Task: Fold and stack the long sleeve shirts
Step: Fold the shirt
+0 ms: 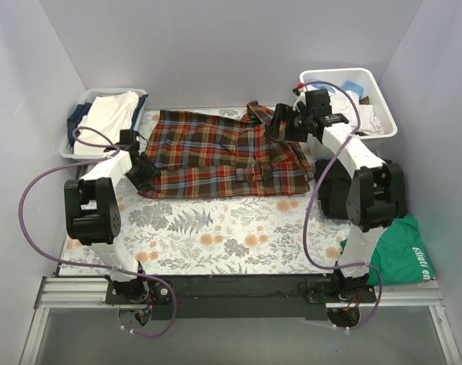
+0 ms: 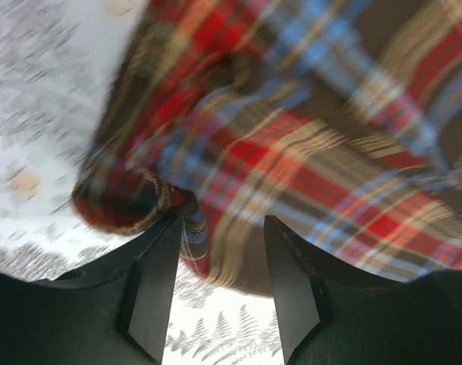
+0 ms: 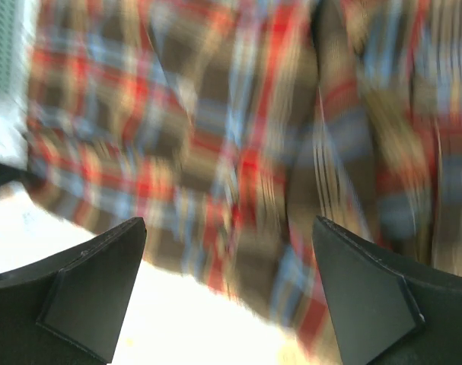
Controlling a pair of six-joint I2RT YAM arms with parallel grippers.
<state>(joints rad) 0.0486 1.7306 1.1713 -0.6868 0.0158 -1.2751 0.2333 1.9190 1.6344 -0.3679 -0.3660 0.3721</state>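
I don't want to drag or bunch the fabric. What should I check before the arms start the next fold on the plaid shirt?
1. The left fingers are open: ok, a gap shows between them.
2. The right fingers are open: ok, they are spread wide above the cloth.
3. The hem is inside the left gap: cannot tell, the edge of the shirt lies beside one finger.
4. The shirt is lying flat: not ok, it is bunched near the collar.
5. The wrist views are sharp: not ok, both are blurred.
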